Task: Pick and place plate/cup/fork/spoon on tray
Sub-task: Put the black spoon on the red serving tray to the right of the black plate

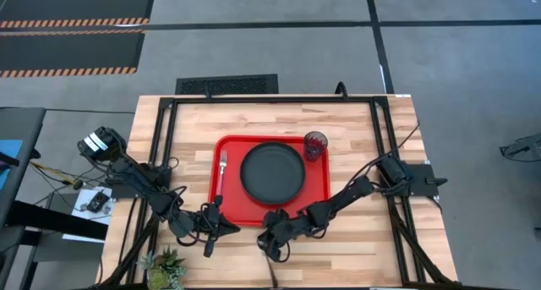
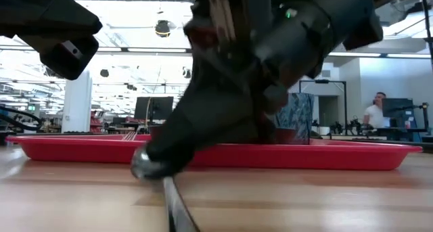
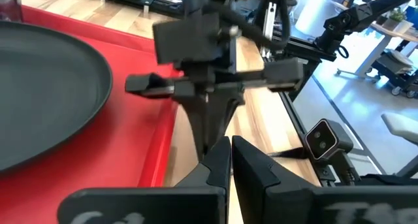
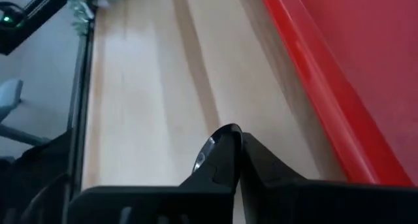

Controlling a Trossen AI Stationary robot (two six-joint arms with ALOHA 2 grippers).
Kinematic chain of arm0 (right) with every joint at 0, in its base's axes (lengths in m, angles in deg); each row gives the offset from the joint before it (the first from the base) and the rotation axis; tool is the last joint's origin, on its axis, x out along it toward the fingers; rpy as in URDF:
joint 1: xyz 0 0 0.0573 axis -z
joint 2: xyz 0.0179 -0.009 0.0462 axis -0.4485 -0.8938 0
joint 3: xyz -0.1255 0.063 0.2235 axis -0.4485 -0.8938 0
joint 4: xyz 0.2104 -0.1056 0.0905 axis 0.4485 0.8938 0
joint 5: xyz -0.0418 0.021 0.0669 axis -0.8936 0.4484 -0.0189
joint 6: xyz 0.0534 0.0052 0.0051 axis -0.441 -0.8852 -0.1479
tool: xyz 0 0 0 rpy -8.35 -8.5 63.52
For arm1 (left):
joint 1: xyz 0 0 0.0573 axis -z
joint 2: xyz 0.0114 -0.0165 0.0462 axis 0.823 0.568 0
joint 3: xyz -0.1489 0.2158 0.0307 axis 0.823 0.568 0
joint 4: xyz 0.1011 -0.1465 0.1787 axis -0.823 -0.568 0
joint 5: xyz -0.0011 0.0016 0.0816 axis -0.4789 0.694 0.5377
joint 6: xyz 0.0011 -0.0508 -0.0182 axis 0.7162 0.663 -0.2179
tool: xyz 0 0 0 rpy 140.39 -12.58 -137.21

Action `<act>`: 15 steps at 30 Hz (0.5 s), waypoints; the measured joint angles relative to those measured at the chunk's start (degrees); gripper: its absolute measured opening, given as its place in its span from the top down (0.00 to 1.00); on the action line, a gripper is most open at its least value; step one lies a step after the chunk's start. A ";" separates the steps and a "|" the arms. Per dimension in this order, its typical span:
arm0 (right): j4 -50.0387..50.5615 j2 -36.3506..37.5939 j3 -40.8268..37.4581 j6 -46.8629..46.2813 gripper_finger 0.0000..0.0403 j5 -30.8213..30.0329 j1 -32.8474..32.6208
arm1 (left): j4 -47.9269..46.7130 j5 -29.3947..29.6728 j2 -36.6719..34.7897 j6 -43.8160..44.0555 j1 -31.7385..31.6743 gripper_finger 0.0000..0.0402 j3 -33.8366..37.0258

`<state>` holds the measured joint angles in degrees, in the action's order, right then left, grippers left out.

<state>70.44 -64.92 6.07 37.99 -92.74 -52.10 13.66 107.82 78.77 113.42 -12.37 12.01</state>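
Right tool [image 4: 236,145] pinched the small dark metal spoon [image 2: 152,166] on the wooden tabletop [image 1: 355,248], at 6 o'clock of the bright red rectangular plastic tray [image 1: 226,197]; left tool [image 3: 230,160] closed narrow, empty.

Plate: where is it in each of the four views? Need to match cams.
High view: the plate is mid-picture, centred on the tray.
Low view: not discernible behind the tray rim.
Left wrist view: the plate fills the left side, on the tray.
Right wrist view: not in it; only the tray edge.
Shared landmark: the red tray.
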 joint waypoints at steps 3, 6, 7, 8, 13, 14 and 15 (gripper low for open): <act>-0.01 1.90 -0.02 1.66 0.95 -0.32 -0.33 | -0.14 0.00 0.00 0.13 0.00 1.00 -0.02; 0.09 3.31 -0.04 2.99 0.95 -0.78 -0.50 | -0.20 0.02 0.00 0.17 0.00 1.00 -0.02; 0.06 3.74 -0.07 3.41 0.96 -0.83 -0.50 | -0.22 0.03 0.00 0.17 0.00 1.00 -0.02; 0.08 4.28 -0.07 3.99 0.96 -1.08 -0.50 | -0.22 0.04 0.00 0.13 0.00 1.00 -0.02; 4.42 9.94 -0.13 8.72 0.97 -8.89 -1.25 | -0.17 1.81 0.00 -0.66 0.00 1.00 -0.02; 6.46 11.52 -0.26 9.38 0.97 -12.27 -1.43 | -0.18 2.64 0.00 -0.68 0.00 1.00 -0.02; 7.68 13.03 -0.63 9.46 0.97 -15.86 -1.64 | -0.22 3.81 0.00 -0.67 0.00 1.00 -0.02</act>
<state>78.12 -51.89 5.44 47.46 -108.60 -53.73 13.44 111.63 78.77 112.75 -12.37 11.99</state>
